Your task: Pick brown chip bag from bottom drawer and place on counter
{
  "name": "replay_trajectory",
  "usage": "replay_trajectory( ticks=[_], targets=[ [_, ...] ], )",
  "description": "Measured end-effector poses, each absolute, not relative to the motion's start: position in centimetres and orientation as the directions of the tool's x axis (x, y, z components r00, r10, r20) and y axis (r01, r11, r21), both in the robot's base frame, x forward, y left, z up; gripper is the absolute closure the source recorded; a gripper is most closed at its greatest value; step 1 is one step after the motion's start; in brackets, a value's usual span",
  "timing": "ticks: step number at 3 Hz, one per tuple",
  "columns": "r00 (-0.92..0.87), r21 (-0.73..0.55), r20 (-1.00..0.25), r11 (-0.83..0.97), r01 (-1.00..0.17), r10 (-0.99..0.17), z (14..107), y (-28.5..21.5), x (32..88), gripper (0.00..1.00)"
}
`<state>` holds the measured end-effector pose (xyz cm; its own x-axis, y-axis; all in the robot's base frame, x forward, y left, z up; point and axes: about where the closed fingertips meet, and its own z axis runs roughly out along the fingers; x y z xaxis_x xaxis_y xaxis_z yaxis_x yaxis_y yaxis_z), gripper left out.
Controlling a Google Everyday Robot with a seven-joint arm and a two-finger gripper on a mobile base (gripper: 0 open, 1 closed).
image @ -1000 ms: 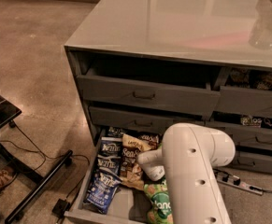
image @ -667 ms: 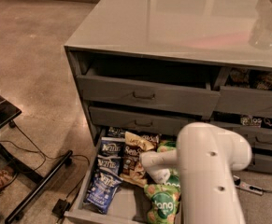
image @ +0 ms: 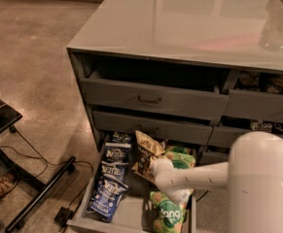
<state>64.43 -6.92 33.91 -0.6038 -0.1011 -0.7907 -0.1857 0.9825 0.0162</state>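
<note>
Beside a bare brown floor (image: 34, 47), the glossy counter (image: 180, 23) is seen above the opened bottom drawer (image: 131, 211). The brown chip bag (image: 146, 152) is kept inside, touched by the gripper (image: 158, 169); its grip cannot be told. Versus earlier, the arm (image: 257, 178) is shifted right.

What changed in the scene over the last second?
The arm's bulky white link swung right, exposing the forearm. The end effector stays low in the bottom drawer beside the brown chip bag. The bag is now tilted up and raised a little; the blue Kettle bags and the counter are unchanged.
</note>
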Motion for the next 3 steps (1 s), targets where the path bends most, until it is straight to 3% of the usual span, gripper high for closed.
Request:
replay_trajectory(
  ticks=[3],
  targets=[
    [-0.444,0.032,-0.893,0.972,-0.233,-0.077,44.7,-9.1,55.3,1.00]
  ],
)
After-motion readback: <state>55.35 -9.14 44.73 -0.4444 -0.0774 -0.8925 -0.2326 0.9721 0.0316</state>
